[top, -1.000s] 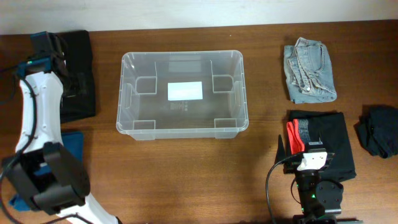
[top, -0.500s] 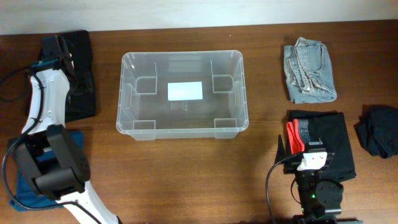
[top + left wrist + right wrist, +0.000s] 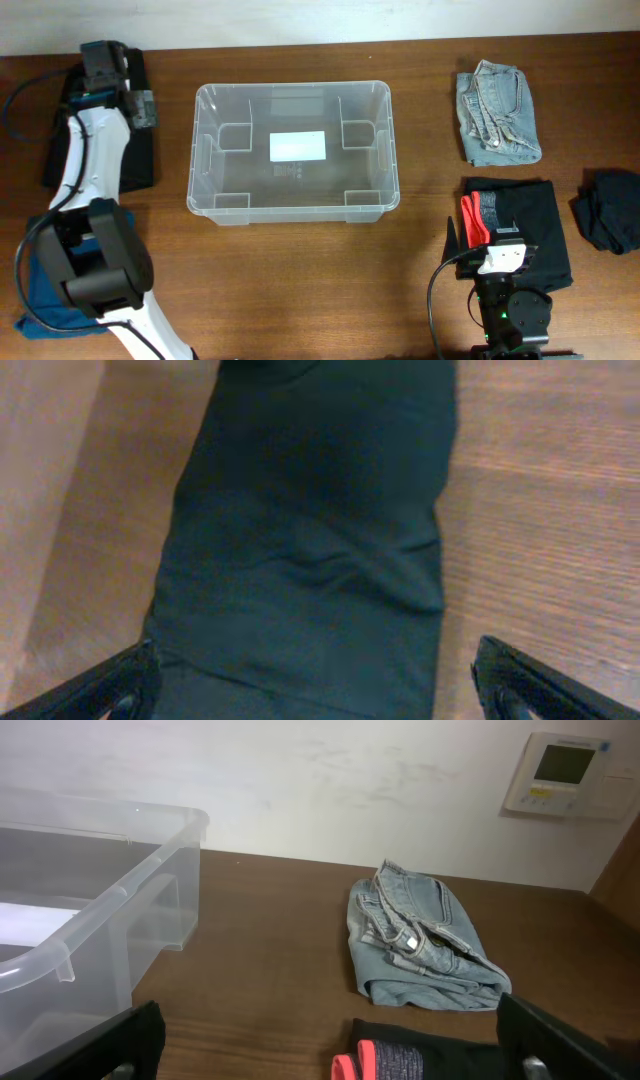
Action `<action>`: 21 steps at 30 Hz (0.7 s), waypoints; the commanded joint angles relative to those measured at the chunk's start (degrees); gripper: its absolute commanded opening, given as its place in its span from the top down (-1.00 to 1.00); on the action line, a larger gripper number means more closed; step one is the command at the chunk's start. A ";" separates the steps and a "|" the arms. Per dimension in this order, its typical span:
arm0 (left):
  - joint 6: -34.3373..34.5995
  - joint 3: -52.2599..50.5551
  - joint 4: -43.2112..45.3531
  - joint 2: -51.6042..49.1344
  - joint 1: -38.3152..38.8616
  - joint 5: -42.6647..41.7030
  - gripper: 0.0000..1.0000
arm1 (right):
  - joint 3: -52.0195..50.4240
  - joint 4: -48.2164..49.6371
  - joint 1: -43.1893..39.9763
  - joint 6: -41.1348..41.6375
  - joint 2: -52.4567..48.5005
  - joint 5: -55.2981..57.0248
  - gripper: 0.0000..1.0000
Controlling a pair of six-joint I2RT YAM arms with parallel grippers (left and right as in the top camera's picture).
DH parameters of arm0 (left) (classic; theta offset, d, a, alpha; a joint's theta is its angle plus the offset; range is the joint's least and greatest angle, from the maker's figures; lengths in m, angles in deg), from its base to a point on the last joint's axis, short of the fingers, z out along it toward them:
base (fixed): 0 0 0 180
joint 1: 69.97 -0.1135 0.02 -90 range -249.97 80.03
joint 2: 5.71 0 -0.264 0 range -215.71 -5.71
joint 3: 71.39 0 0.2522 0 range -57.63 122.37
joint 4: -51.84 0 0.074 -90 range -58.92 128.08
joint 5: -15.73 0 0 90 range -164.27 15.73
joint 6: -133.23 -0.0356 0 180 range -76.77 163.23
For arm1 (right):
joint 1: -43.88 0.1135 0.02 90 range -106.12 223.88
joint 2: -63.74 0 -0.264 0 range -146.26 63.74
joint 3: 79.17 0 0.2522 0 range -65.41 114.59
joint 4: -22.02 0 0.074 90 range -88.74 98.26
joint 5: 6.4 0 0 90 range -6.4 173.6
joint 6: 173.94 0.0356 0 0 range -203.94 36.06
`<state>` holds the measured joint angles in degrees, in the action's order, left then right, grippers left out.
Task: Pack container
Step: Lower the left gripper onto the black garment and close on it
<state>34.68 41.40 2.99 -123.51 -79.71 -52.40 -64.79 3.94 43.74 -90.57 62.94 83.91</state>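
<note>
The container [image 3: 293, 150] is a clear plastic bin with a white label on its base, standing open at the table's middle; its near corner [image 3: 130, 890] shows in the right wrist view. My left gripper [image 3: 103, 60] hovers open over the far end of a folded black garment [image 3: 125, 150] at the back left. In the left wrist view its gripper [image 3: 315, 660] straddles that dark cloth [image 3: 310, 540] with nothing between the fingers. My right gripper [image 3: 330, 1025] stands open and well above the table near the front right, at the near edge of the black garment with the red waistband.
Folded light-blue jeans [image 3: 497, 112] lie at the back right [image 3: 420, 945]. A black garment with a red waistband [image 3: 520, 230] lies just ahead of the right arm. A dark crumpled piece [image 3: 608, 208] sits at the far right, a blue cloth [image 3: 35, 290] at the front left.
My left arm has swung to the right and toward the back edge, over the black garment's far end. The right arm has not moved.
</note>
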 commanded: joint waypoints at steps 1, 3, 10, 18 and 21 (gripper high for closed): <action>-3.13 0.90 0.63 -3.80 0.52 3.13 -0.99 | -0.31 -0.33 -0.35 -0.22 0.59 0.33 -0.97; -3.15 0.90 0.61 -5.38 0.59 4.76 -0.99 | -0.31 -0.31 -0.35 -0.24 0.59 0.33 -0.97; -4.39 0.90 0.83 -9.62 0.74 6.86 -0.99 | -0.31 -0.33 -0.35 -0.22 0.59 0.33 -0.97; -4.42 0.90 2.56 -9.94 1.81 6.91 -0.99 | -0.31 -0.33 -0.35 -0.22 0.59 0.33 -0.97; -4.42 0.90 2.91 -10.67 1.84 6.91 -0.99 | -0.31 -0.33 -0.35 -0.24 0.59 0.35 -0.96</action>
<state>30.79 41.70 5.48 -133.23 -78.13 -46.52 -64.79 3.94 43.74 -90.60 62.94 83.91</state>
